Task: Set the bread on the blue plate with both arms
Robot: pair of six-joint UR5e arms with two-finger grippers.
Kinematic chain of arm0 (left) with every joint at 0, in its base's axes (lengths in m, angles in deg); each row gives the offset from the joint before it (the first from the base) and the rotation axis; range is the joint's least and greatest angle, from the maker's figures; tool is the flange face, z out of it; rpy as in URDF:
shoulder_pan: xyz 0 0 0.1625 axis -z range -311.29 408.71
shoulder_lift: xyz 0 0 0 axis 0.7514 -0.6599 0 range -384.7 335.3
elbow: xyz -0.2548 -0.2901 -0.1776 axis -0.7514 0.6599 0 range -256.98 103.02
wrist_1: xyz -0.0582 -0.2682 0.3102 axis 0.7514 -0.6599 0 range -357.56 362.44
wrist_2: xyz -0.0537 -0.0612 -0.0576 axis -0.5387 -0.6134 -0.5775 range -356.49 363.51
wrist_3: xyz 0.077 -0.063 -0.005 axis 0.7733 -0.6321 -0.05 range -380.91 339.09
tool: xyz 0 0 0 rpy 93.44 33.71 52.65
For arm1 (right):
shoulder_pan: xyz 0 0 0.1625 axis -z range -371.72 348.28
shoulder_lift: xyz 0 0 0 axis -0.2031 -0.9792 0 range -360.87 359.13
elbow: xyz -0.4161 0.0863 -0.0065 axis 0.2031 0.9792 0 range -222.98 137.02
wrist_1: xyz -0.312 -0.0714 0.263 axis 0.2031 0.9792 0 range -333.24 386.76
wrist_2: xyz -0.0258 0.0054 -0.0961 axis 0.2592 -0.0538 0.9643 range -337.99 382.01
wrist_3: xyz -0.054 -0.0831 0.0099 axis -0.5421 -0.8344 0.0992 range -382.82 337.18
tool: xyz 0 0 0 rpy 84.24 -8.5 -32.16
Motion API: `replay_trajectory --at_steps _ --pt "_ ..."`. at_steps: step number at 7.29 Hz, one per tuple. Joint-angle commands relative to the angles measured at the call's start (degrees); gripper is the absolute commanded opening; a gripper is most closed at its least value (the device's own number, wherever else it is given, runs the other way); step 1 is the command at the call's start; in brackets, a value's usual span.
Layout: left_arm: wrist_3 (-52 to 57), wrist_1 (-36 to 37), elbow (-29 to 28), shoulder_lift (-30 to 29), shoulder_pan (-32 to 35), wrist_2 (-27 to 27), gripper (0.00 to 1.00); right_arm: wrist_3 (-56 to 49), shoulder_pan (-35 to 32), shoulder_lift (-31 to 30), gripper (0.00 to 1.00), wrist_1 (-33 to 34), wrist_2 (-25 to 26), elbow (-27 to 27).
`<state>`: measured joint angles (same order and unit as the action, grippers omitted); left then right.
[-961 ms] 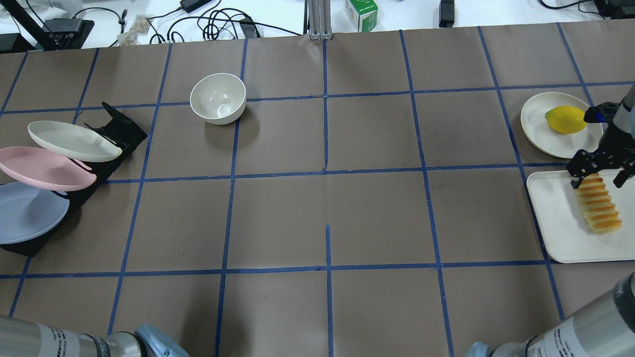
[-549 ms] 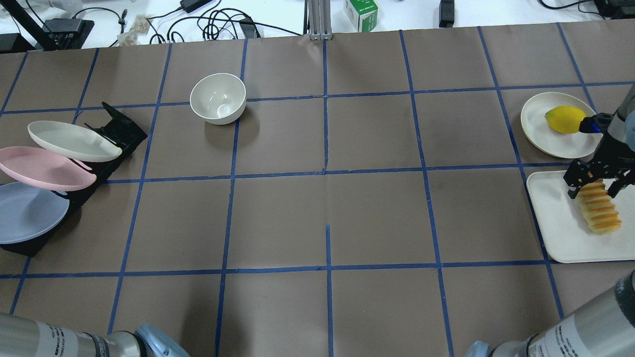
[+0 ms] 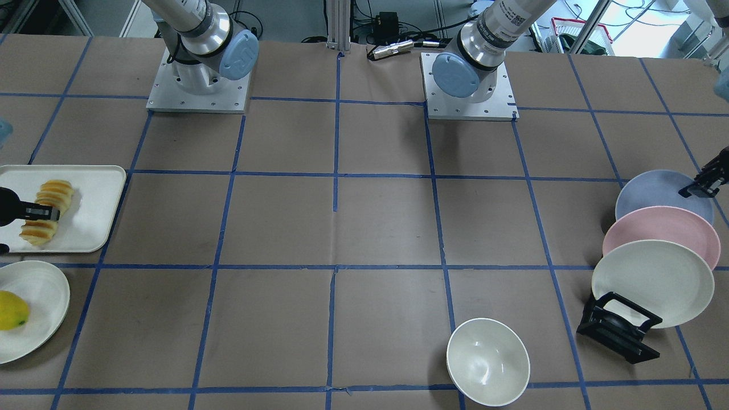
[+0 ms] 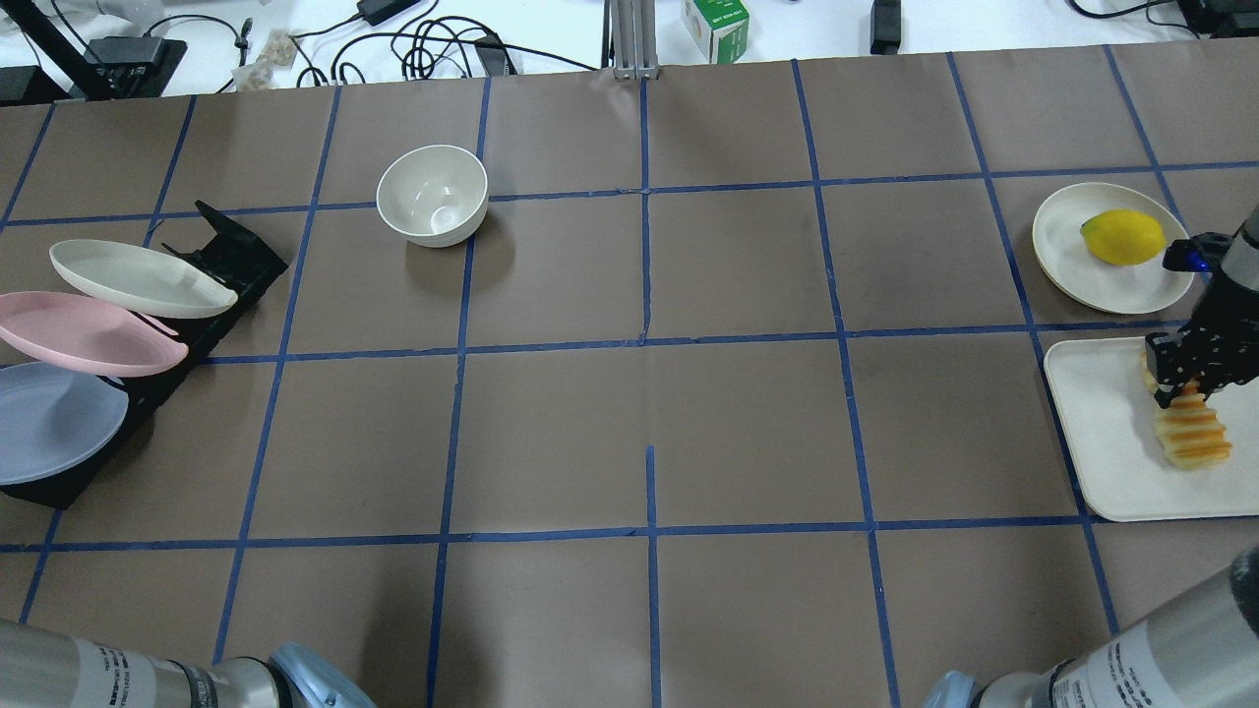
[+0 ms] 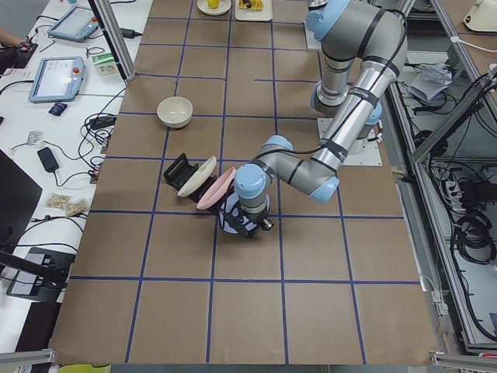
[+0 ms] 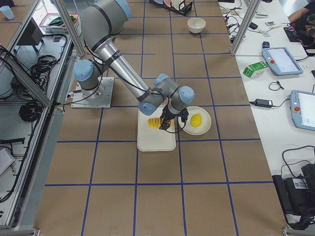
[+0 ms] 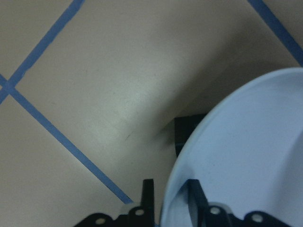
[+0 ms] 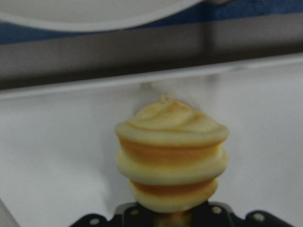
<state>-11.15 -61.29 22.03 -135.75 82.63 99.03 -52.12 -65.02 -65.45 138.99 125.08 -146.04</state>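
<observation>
The bread [image 4: 1192,438] lies on a white tray [image 4: 1102,433] at the right edge; it also shows in the front view [image 3: 54,193] and fills the right wrist view [image 8: 170,156]. My right gripper [image 4: 1192,388] is down over the loaf's far half, shut on it. The blue plate [image 4: 54,423] leans in a black rack [image 4: 231,258] at the far left, nearest me. My left gripper [image 3: 697,187] is out of the overhead view; in the left wrist view its fingers [image 7: 148,194] straddle the blue plate's rim [image 7: 246,156], shut on it.
A pink plate [image 4: 84,332] and a cream plate [image 4: 138,277] lean in the same rack behind the blue one. A white bowl [image 4: 433,195] stands mid-left. A yellow lemon [image 4: 1123,237] sits on a cream plate [image 4: 1067,251] just beyond the tray.
My right gripper has come down onto the bread and its jaws have narrowed from wide open to shut on it. The rack and its plates have shifted slightly to the left.
</observation>
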Motion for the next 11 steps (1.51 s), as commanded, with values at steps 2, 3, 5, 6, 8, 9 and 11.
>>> replay_trajectory --at_steps 2,3,5,6,8,9,11 --pt "0.2 -0.1 -0.6 0.7 0.4 0.0 0.0 0.4 -3.0 -8.4 0.0 -4.0 -6.7 0.3" --pt "0.3 -0.1 -0.7 1.2 1.1 0.0 0.0 0.4 -5.6 -11.0 0.0 -4.5 -7.1 0.3" --pt "0.3 -0.9 -0.7 2.2 1.7 0.2 0.0 2.4 -10.5 -14.7 0.0 -4.6 -7.3 0.3" --pt "0.3 -3.6 -0.8 2.9 1.7 0.4 0.0 4.2 -13.6 -14.8 0.0 -4.6 -8.0 0.4" --pt "0.3 -7.0 -0.7 4.9 1.7 0.6 0.0 13.6 -18.0 -15.9 0.0 -11.6 -10.9 4.3" --pt "0.3 -7.2 -0.7 5.1 1.8 0.6 0.0 17.7 -20.3 -16.1 0.0 -15.9 -13.8 7.2" --pt "0.3 -14.2 -0.7 9.0 1.7 0.7 0.0 21.8 -24.8 -16.2 0.0 -17.7 -14.0 8.3"
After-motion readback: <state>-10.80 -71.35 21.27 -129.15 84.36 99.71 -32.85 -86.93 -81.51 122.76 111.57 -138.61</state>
